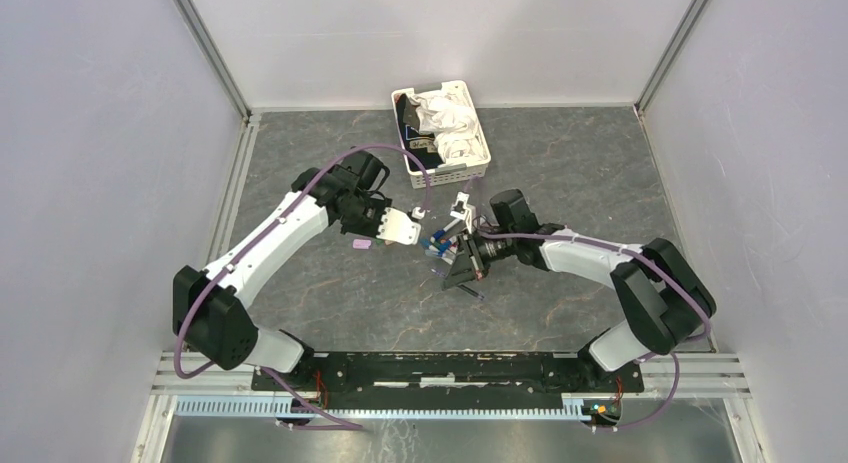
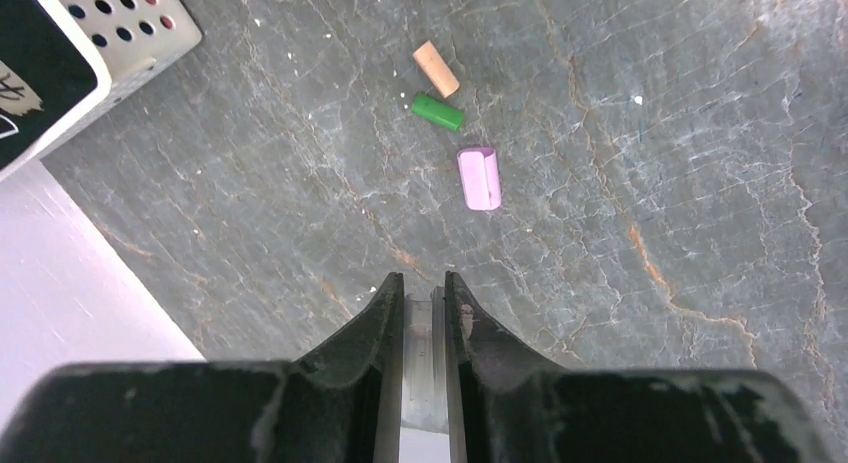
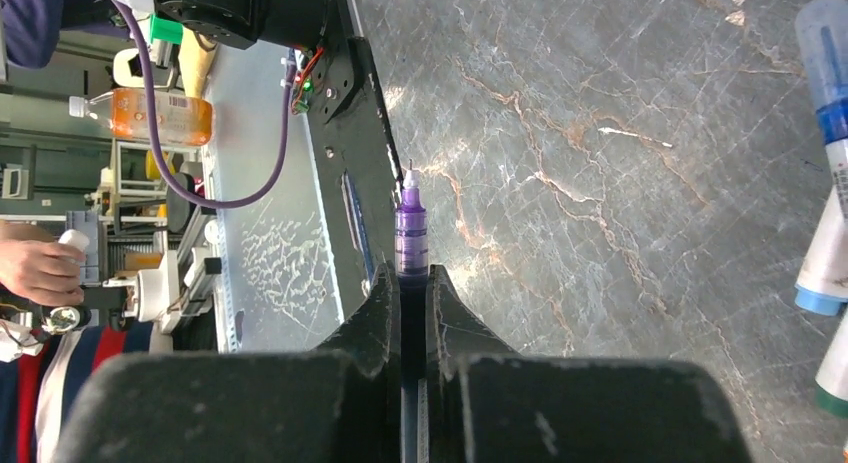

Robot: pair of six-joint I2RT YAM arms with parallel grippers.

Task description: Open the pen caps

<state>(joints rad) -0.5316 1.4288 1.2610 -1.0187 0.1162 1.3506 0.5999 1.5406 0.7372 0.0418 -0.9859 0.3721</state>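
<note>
Three loose pen caps lie on the grey marbled surface (image 1: 560, 183) just ahead of the left claw (image 2: 424, 283): a pink cap (image 2: 479, 178) nearest it, a green cap (image 2: 437, 111) beyond, and a tan cap (image 2: 436, 69) farthest. The green and tan ones almost touch; the pink one lies a little apart. None of them is on a pen.

The left claw's fingers (image 2: 380, 323) stand nearly together, with a pale strip in the narrow gap. I cannot tell whether they grip anything.

The right claw (image 3: 412, 278) is clamped on a purple pen (image 3: 410, 233), whose bare pointed tip sticks out past the fingertips with no cap on it.

The other pens (image 1: 435, 246) lie bunched between the two claws, white barrels with blue and green ends, close beside the right claw.

A white slotted basket (image 1: 452, 173) sits at the far side of the surface, holding crumpled white material and something dark.
</note>
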